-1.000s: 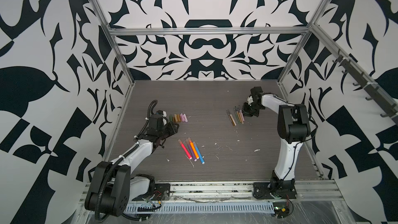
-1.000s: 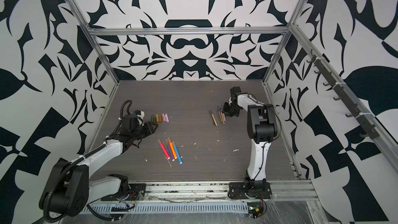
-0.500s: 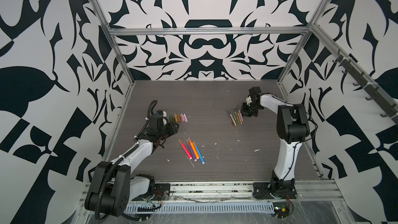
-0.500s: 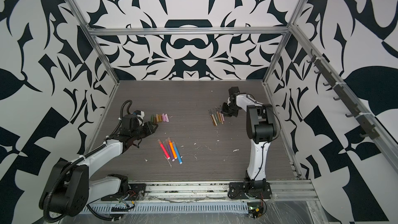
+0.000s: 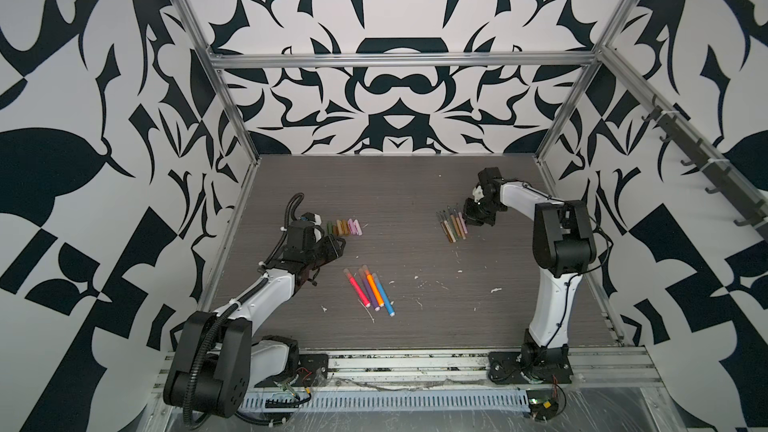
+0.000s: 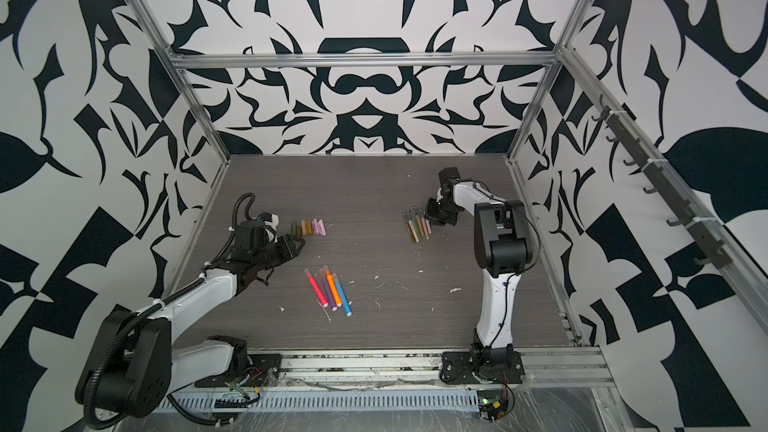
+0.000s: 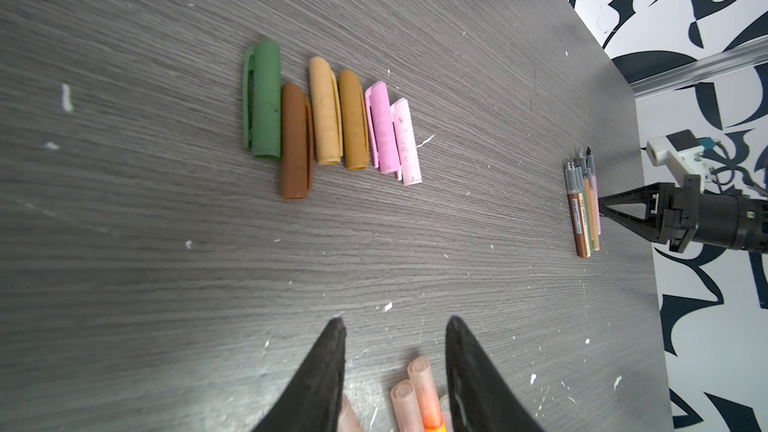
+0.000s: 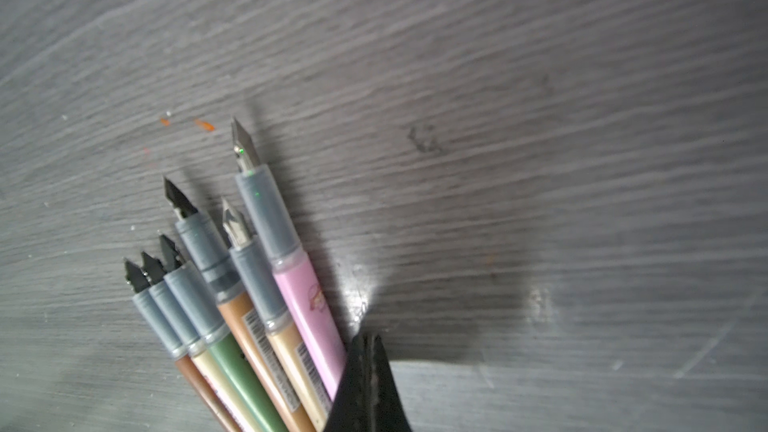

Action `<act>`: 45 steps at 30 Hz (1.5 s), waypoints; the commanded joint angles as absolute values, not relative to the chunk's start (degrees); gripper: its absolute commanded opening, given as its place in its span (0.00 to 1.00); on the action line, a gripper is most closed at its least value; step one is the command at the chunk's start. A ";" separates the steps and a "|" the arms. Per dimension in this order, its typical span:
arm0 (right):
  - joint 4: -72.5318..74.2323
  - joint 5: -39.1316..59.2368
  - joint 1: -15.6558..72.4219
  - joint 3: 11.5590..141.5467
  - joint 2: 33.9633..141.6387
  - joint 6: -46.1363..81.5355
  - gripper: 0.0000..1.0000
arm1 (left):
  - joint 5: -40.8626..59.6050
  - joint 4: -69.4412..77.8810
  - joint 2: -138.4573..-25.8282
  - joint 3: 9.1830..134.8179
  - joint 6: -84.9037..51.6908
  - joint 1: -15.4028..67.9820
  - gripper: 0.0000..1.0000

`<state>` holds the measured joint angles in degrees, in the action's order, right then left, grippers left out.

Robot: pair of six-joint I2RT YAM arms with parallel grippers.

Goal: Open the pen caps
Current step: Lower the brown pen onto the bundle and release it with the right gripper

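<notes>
Left wrist view: my left gripper (image 7: 395,322) is spread, its two black fingers (image 7: 324,367) apart, with bare desk (image 7: 166,263) showing between them and nothing pinched. Beyond the fingertips a row of loose pen caps (image 7: 328,118) lies flat, side by side and touching: green, brown, tan, ochre, pink, pale pink. Close in by the fingers I see pale translucent caps (image 7: 419,384) seated on the ends of the bright pens (image 7: 432,413).

In a top view the loose caps (image 5: 345,227) sit left of the frame's middle, with my left gripper (image 5: 337,243) just below them. The four bright pens (image 5: 370,290), pink, purple, orange and blue, lie packed together lower down, near the centre of the frame.

The thin pens (image 5: 453,226) lie right of centre in a tight bundle, their nibs bare and pointing toward the back wall. My right gripper (image 5: 468,218) is pressed together and carries nothing. Its tip sits just beside the pink pen (image 8: 307,305) at the edge of that bundle. I cannot tell whether it touches.
</notes>
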<state>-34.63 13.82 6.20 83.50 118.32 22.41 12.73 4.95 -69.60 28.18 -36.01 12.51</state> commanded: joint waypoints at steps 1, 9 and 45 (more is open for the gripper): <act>-36.40 13.76 7.08 85.18 119.26 22.83 0.00 | 13.01 5.80 -69.27 29.22 -35.51 12.61 0.43; -36.39 13.80 7.41 85.25 119.36 22.72 0.00 | 12.99 5.80 -69.30 29.18 -35.51 12.66 0.43; -37.54 10.86 5.54 85.91 118.57 21.33 0.00 | 13.09 5.71 -69.57 29.36 -35.51 12.66 0.43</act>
